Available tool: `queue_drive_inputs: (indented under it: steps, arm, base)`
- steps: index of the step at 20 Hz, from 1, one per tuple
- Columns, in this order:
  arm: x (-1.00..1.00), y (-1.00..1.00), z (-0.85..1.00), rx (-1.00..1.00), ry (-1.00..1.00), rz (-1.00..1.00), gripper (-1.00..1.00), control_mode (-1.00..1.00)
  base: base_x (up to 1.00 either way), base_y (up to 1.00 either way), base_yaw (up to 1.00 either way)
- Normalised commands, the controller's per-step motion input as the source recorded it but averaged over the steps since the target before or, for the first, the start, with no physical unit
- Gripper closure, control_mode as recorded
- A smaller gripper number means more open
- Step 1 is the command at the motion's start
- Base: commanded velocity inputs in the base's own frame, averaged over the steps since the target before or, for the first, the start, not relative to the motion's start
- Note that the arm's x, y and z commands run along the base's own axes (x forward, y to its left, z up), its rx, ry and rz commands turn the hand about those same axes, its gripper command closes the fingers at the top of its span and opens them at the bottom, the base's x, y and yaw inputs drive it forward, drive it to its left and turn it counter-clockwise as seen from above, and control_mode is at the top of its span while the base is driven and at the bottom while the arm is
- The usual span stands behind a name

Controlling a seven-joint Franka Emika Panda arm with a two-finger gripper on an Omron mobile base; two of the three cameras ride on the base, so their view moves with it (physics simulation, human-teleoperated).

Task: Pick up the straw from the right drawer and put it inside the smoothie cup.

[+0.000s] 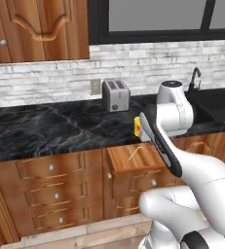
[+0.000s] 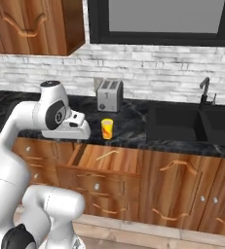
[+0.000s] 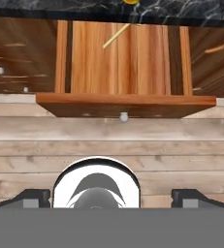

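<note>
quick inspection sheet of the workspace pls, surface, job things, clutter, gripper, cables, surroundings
surface: dark marbled countertop over wood cabinets.
straw: lies slanted on the drawer floor, near its back, untouched.
right drawer: pulled open, round silver knob on its front.
smoothie cup: stands upright on the counter edge, above the open drawer, in front of the toaster.
clutter: silver two-slot toaster against the wall.
gripper: fingertips wide apart, nothing between them, aimed at the drawer from in front of it.
cables: nothing seen.
surroundings: pale brick backsplash, wall outlet, dark sink with black faucet, window above, three stacked drawer fronts left of the open drawer.
</note>
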Motion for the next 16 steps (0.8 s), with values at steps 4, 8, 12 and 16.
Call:
queue_drive_inputs:
  steps: [4, 8, 12, 16]
  arm:
    - [0.0, 0.0, 0.0, 0.0, 0.0, 0.0, -1.0, 1.0]
    - [0.0, 0.0, 0.0, 0.0, 0.0, 0.0, -1.0, 1.0]
    - [0.0, 0.0, 0.0, 0.0, 0.0, 0.0, -1.0, 1.0]
    - [0.16, 0.0, -0.01, 0.0, 0.0, -0.01, -1.0, -1.0]
  base:
    - [-0.13, -0.58, 0.0]
    - [-0.22, -0.05, 0.0]
    - [-0.03, 0.0, 0.0]
    - [0.02, 0.0, 0.0]
